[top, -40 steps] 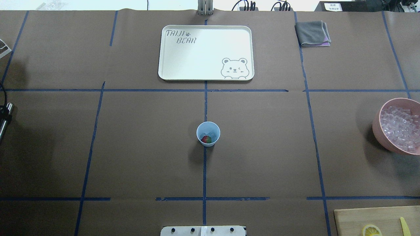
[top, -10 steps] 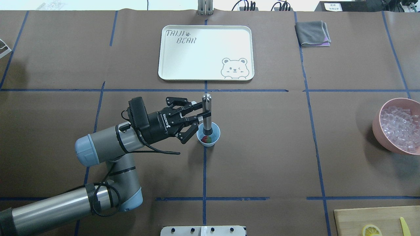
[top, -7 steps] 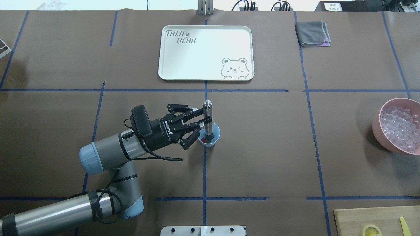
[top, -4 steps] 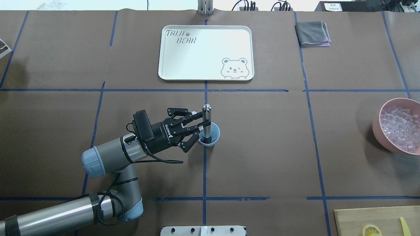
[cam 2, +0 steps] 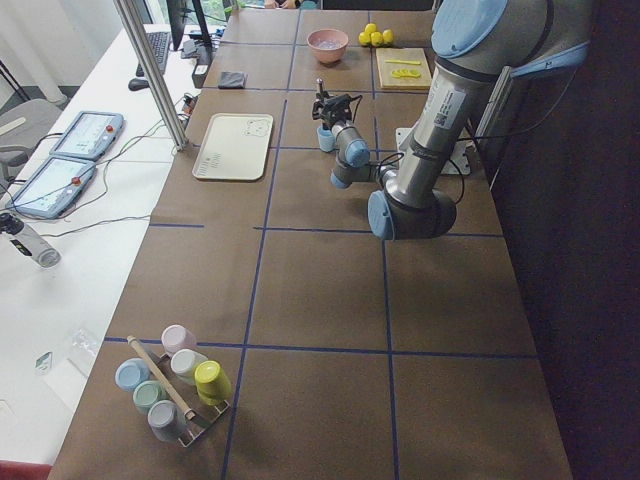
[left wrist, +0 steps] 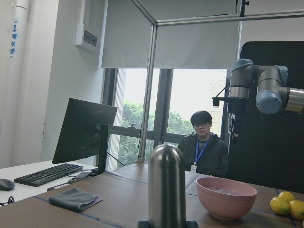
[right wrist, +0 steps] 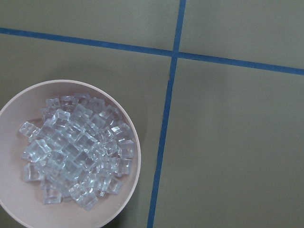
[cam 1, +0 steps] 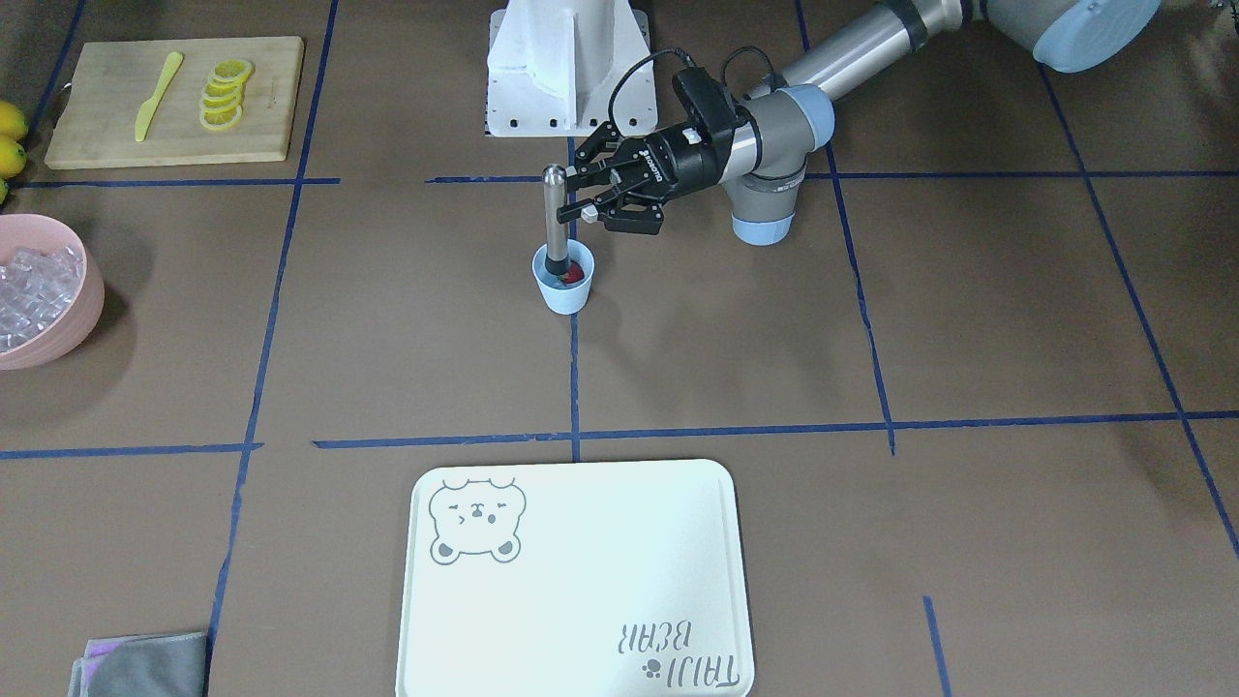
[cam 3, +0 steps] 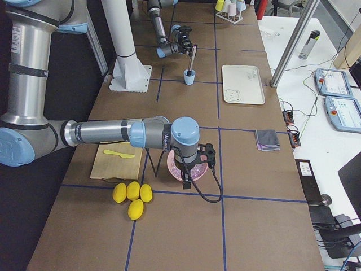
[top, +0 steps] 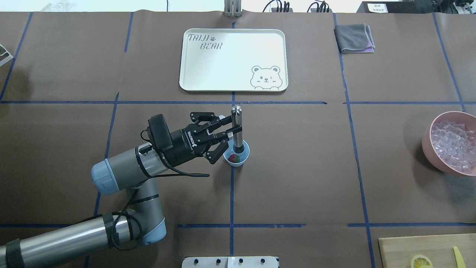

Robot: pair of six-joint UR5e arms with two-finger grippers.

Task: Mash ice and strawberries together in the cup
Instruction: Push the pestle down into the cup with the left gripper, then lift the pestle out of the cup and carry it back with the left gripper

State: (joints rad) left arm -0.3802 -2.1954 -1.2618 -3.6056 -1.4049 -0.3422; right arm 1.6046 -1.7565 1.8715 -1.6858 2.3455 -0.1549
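The pale blue cup stands at the table's middle with the red strawberry inside; it also shows in the front view. Ice in the cup cannot be made out. My left gripper is shut on an upright steel muddler, whose dark foot sits inside the cup, beside the berry. The muddler's top shows at the bottom of the left wrist view. My right gripper hangs over the pink bowl; it is open.
The pink bowl full of ice cubes stands at the right edge. A white bear tray lies beyond the cup, a grey cloth far right. A cutting board holds lemon slices and a yellow knife.
The left arm came in with the muddler and pressed it down into the cup. Since 0.6 s ago it has risen, and the strawberry shows again.
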